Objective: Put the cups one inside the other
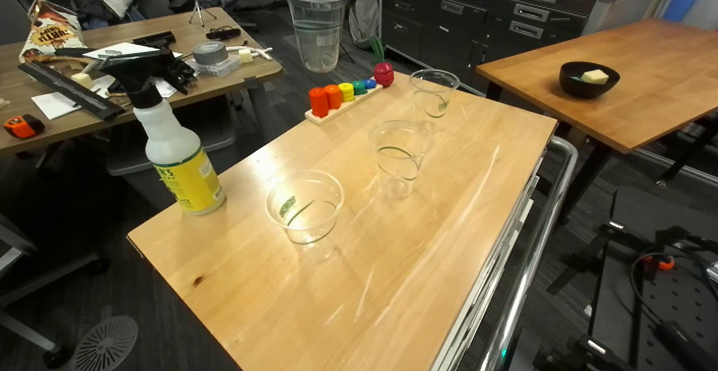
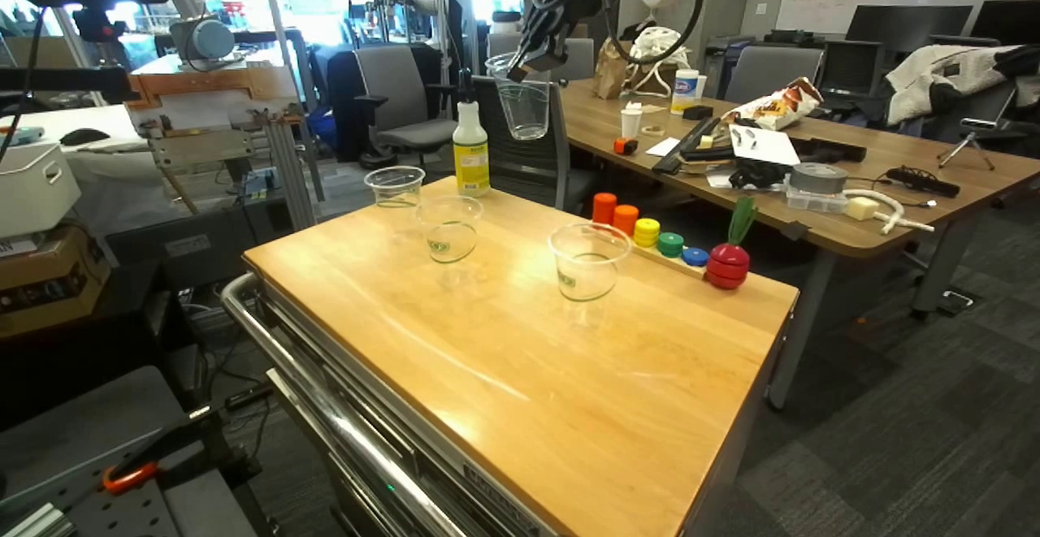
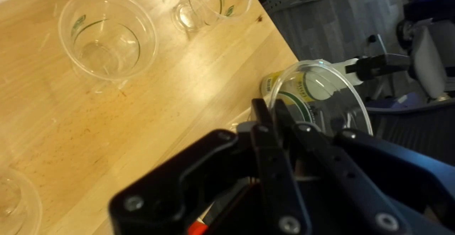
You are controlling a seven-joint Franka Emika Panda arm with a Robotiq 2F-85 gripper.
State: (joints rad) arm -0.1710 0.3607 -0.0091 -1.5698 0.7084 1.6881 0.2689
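My gripper [image 3: 272,108] is shut on the rim wall of a clear cup [image 3: 343,103]. In both exterior views this cup hangs roughly upright, slightly tilted, above the tabletop level [image 1: 318,37] [image 2: 526,106]. The gripper also shows at the cup's rim in an exterior view [image 2: 522,70]. Three other clear cups stand upright and apart on the wooden cart top: a near cup [image 1: 305,214], a middle cup [image 1: 401,160] and a far cup [image 1: 435,93]. In the wrist view, one standing cup [image 3: 106,43] shows whole; two others [image 3: 213,4] [image 3: 17,203] are partly cut off.
A spray bottle with a yellow label [image 1: 188,174] stands at the cart's edge. A wooden rack of coloured discs [image 1: 342,99] and a red toy radish [image 1: 384,73] lie along the same side. A black bowl [image 1: 589,82] sits on another table. A metal rail [image 1: 533,270] runs along the cart.
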